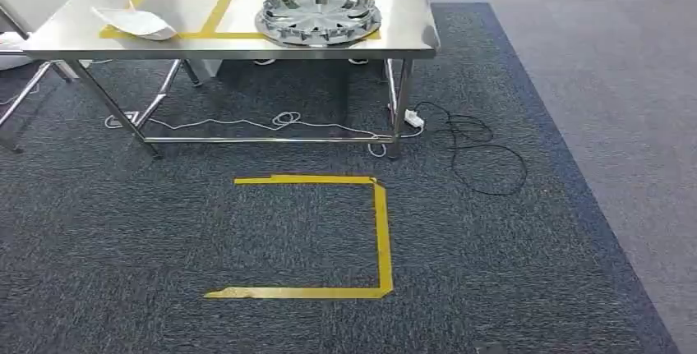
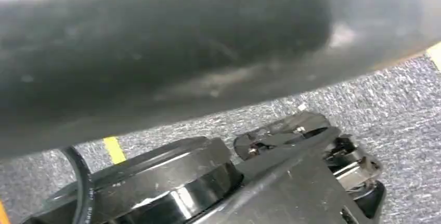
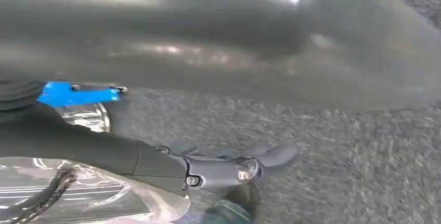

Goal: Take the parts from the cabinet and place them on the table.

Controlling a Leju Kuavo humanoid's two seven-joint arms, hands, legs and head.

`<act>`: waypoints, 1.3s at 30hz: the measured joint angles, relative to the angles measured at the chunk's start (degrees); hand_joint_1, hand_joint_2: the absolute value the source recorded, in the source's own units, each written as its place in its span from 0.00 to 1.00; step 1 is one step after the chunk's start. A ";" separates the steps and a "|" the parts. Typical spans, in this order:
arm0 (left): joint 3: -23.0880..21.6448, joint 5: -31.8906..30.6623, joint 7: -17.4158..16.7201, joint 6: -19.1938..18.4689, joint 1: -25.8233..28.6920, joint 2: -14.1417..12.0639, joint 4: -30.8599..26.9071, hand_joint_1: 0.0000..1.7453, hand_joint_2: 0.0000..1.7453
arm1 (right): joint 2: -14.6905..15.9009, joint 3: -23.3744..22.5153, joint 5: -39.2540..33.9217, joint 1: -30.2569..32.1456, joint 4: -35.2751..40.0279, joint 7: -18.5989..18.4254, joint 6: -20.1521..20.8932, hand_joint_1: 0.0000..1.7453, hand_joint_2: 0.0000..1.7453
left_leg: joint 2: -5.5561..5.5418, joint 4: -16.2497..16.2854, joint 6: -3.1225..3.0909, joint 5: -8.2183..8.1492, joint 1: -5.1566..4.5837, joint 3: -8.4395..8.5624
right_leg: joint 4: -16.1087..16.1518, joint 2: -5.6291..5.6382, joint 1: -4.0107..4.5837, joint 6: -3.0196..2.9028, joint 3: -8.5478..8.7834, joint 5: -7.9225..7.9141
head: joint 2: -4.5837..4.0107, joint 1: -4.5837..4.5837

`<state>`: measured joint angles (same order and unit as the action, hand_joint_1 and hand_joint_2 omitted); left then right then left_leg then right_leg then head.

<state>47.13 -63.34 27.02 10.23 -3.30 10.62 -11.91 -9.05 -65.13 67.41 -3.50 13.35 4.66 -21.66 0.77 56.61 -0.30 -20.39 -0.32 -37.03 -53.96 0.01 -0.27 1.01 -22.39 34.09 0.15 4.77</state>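
A silver wheel cover (image 1: 319, 16) lies on the steel table (image 1: 246, 47), inside a yellow tape outline. A flat white part (image 1: 136, 21) lies on the table's left side, across a second tape outline. In the right wrist view my right hand (image 3: 234, 169) hangs above the grey carpet with its dark fingers (image 3: 275, 156) stretched out and nothing in them. In the left wrist view a blurred grey mass crosses the picture close to the lens; the dark parts of my left hand show below it, over the carpet.
A yellow tape square (image 1: 382, 235) marks the carpet in front of the table. A white power strip (image 1: 413, 118) and loose black cable (image 1: 485, 149) lie by the table's right legs. Another metal frame (image 1: 16, 112) stands at the far left.
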 joint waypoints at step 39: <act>1.53 0.09 -1.35 1.42 0.12 -0.57 0.00 0.00 0.00 | -0.52 -8.57 -9.81 -0.73 -0.22 4.94 2.19 0.00 0.00 | 0.68 -7.15 -2.78 -1.69 0.76 8.07 | -9.41 0.12 -0.48 1.67 -10.15 0.87 | 0.00 0.09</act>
<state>48.65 -63.25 25.66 11.65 -3.18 10.05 -11.91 -9.57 -73.70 57.59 -4.23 13.14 9.60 -19.47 1.45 49.46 -3.09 -22.08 0.44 -28.96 -63.36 0.12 -0.75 2.69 -32.54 34.97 0.15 4.85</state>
